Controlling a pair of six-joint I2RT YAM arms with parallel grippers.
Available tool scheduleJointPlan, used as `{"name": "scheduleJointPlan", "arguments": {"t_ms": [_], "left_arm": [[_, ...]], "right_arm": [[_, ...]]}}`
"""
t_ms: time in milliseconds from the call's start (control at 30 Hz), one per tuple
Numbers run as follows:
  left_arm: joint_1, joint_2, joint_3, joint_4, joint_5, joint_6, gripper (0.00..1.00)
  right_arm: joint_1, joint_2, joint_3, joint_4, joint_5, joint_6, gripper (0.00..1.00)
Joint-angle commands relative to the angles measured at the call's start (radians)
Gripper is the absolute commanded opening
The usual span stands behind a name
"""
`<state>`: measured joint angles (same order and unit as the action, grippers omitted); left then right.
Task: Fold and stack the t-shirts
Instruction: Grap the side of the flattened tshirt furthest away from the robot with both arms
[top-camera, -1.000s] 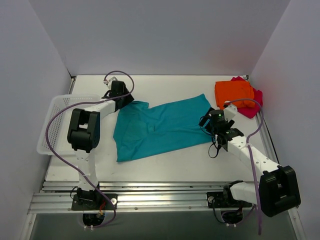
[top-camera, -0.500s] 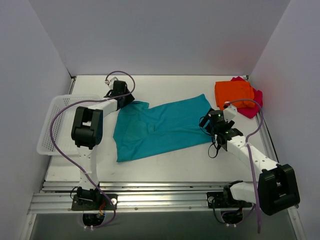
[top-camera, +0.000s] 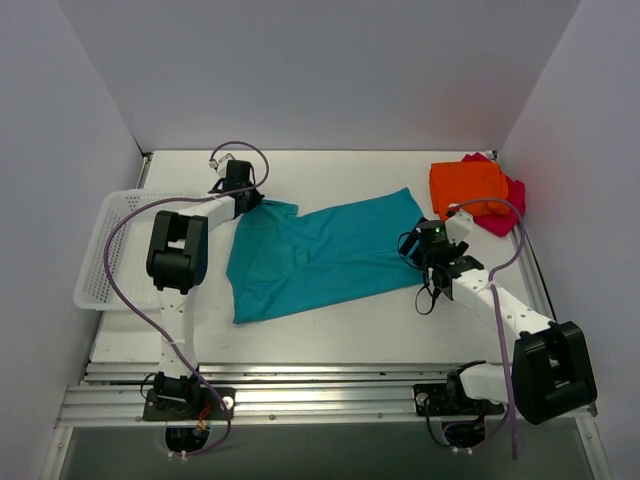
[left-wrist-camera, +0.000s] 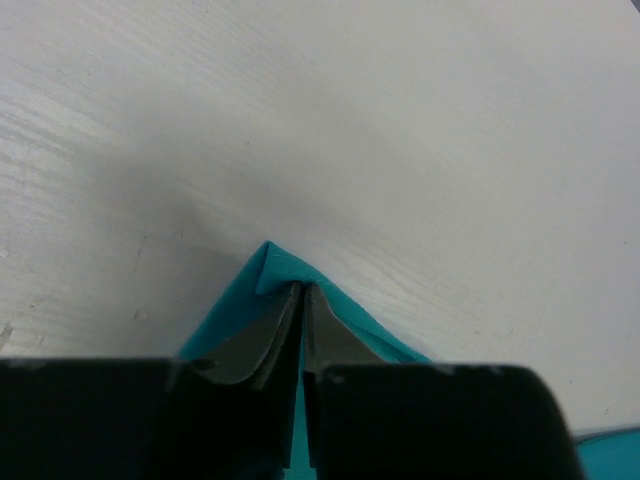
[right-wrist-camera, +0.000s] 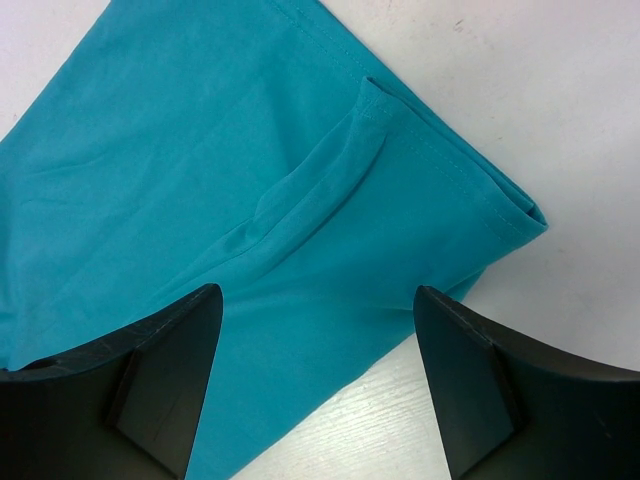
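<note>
Pinching one corner of the teal shirt (top-camera: 320, 250), the left gripper (left-wrist-camera: 300, 300) is clenched on the cloth. The right gripper (right-wrist-camera: 315, 300) hangs spread above the opposite corner. Beyond it, the orange shirt (top-camera: 468, 185) lies stacked on the pink shirt (top-camera: 508, 212), while the teal one is folded in half lengthwise.

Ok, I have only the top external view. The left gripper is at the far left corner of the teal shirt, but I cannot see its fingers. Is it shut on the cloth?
Observer: Yes. The left wrist view shows the left gripper with its jaws together, pinching a corner of the teal-blue t-shirt.
Operator: And the right gripper, please?
Observer: Its wrist view shows the right gripper wide open, with shirt cloth between its fingers, not pinched.
Operator: Is the cloth flat there?
Observer: No, a raised wrinkle runs between the fingers toward a stitched hem.
</note>
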<state>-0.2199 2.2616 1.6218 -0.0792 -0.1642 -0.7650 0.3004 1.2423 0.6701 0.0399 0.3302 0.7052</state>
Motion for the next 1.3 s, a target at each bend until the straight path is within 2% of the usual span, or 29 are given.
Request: {"name": "scheduleJointPlan", "arguments": {"t_ms": [0,100,300,500,867,1000,1133,1267], "left_arm": [[0.010,0.024,0.058,0.002,0.003,0.001,0.08],[0.013,0.032,0.069,0.002,0.005,0.009,0.02],[0.016,0.009,0.076,0.035,0.011,0.049,0.02],[0.022,-0.089,0.041,0.062,0.020,0.075,0.02],[0.034,-0.258,-0.112,0.150,0.041,0.087,0.02],[0.033,-0.293,-0.172,0.156,0.054,0.084,0.02],[0.034,-0.304,-0.211,0.176,0.075,0.082,0.02],[0.036,-0.292,-0.215,0.183,0.106,0.089,0.02]], "right_arm": [[-0.010,0.019,-0.004,0.009,0.041,-0.009,0.72],[-0.012,0.026,-0.006,0.009,0.043,-0.007,0.72],[-0.012,0.022,-0.001,0.006,0.047,0.000,0.71],[-0.012,0.009,0.003,-0.003,0.061,0.008,0.70],[-0.009,0.012,-0.009,0.011,0.064,0.027,0.69],[-0.007,0.052,0.035,0.015,0.055,0.037,0.70],[-0.006,0.156,0.121,0.032,-0.022,0.046,0.75],[-0.004,0.275,0.274,0.092,-0.020,0.033,0.91]]}}
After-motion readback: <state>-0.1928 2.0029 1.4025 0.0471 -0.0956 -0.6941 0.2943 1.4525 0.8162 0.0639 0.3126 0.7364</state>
